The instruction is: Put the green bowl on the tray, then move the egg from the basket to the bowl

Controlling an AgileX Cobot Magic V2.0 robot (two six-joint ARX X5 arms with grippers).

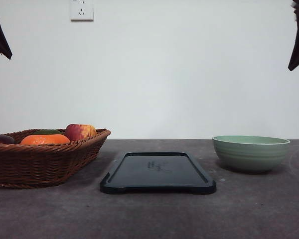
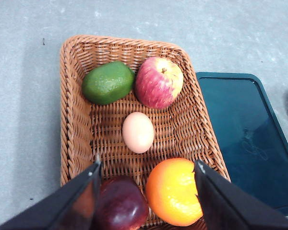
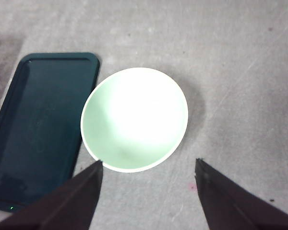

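- Right now step 1 looks not yet begun: green bowl (image 1: 251, 153) sits on the table, just right of the tray (image 1: 158, 173), not on it.
- Egg (image 2: 138, 132) lies mid-basket (image 2: 74, 120), basket left of tray, w/ apple (image 2: 159, 82), avocado (image 2: 108, 82), orange (image 2: 174, 191) around it.
- Right gripper (image 3: 149, 170) above bowl, jaws wide, nothing held.
- Left gripper (image 2: 146, 170) above basket, jaws wide, nothing held.
- Next move, imo: right arm drops, pinches bowl rim.

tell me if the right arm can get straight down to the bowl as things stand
Probably yes. The open right gripper hangs above the bowl, which stands empty on the table beside the tray, with nothing between them.
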